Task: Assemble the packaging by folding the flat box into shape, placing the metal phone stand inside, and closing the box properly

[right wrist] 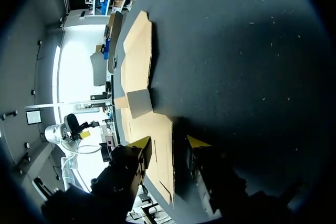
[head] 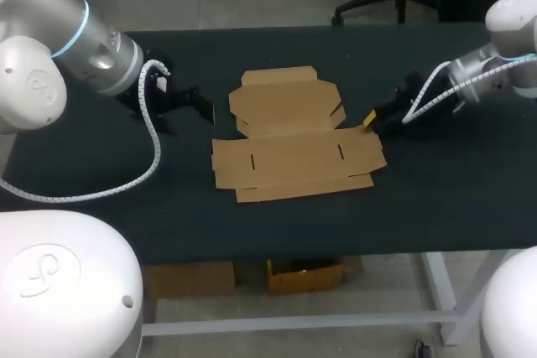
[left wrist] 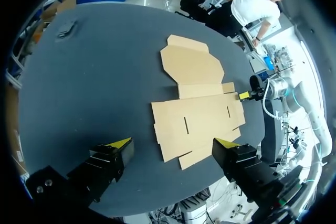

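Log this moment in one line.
box: flat, unfolded | left pincer: open, clear of box | right pincer: closing, at box's right edge

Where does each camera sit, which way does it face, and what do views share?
Head view: above, behind, looking down on table and flat box; left arm and right arm at the sides.
Left wrist view: on the left wrist, looking past the left gripper across the box.
Right wrist view: on the right wrist, low, right gripper at the box's edge.
Shared: all show the box; head and left wrist also the right gripper.
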`<state>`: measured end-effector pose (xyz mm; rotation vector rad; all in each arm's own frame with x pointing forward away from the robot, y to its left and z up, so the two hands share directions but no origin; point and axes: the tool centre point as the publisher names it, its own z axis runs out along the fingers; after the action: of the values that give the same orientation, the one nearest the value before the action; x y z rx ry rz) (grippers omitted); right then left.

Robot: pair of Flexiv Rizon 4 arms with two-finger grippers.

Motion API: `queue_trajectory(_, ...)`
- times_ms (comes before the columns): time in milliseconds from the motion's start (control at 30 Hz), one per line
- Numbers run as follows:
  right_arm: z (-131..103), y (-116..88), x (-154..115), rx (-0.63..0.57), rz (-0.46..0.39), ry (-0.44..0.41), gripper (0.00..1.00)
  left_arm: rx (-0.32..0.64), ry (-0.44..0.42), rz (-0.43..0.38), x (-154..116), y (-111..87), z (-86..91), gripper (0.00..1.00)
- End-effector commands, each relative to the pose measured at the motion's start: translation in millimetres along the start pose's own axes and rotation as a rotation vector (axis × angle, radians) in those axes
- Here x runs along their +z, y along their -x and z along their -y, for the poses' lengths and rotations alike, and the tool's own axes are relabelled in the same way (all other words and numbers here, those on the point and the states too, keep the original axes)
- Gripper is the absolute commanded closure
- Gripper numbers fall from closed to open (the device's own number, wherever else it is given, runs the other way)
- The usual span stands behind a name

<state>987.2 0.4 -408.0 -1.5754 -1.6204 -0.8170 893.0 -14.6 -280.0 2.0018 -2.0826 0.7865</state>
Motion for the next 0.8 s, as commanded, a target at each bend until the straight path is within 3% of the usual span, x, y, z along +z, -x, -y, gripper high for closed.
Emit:
queue_trajectory(33,-2.7,1.5,3.7,-0.005,-0.013,-0.013,0.63,-0.003,0.005,0.005,1.0,0.0,0.9,0.00)
queue_trajectory(333,7.6,-2.6,8.8,-0.014,-0.029,-0.014,0.76,-0.008,0.006,0.007,2.8,0.5,-0.1,0.00)
queue_trajectory(667,24.4,-3.3,11.3,-0.010,-0.041,-0.013,0.78,-0.006,0.005,0.007,2.1,0.9,-5.7,0.00)
queue_trajectory(800,27.6,-2.4,12.6,-0.006,-0.043,-0.012,1.00,-0.005,0.007,0.005,2.3,1.4,-8.1,0.00)
